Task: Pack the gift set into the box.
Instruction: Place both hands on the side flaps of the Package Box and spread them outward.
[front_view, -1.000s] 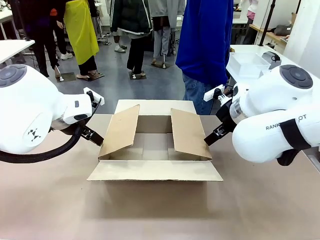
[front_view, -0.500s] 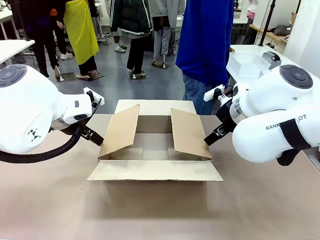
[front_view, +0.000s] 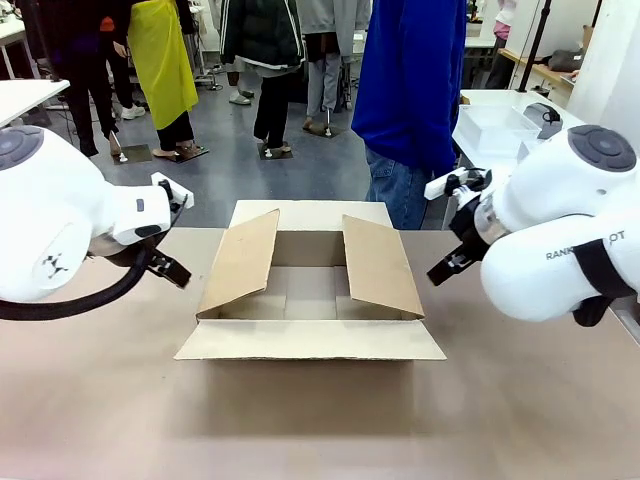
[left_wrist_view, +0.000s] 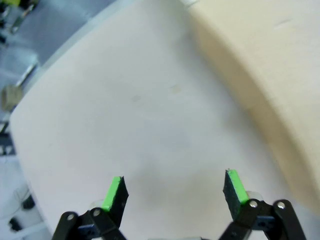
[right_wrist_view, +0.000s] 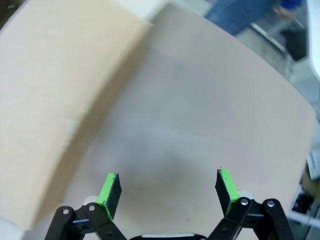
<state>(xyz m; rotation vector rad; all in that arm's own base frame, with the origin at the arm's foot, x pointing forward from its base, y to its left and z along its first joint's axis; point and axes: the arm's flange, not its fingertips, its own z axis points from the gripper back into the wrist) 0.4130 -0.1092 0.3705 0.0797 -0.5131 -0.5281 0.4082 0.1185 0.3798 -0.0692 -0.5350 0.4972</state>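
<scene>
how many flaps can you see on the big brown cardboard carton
4. On the brown corrugated cardboard carton, the far flap and near flap lie folded out flat; the left flap and right flap slant inward over the opening.

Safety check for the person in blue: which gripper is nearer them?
Right. The right gripper hangs close beside the person in blue; the left gripper is across the box.

A tan table (front_view: 100, 420) spans the near ground. Beyond it lies grey floor (front_view: 310, 170), with a white table (front_view: 22, 95) far left, another white table (front_view: 490, 97) far right, and people (front_view: 262, 40) standing.
</scene>
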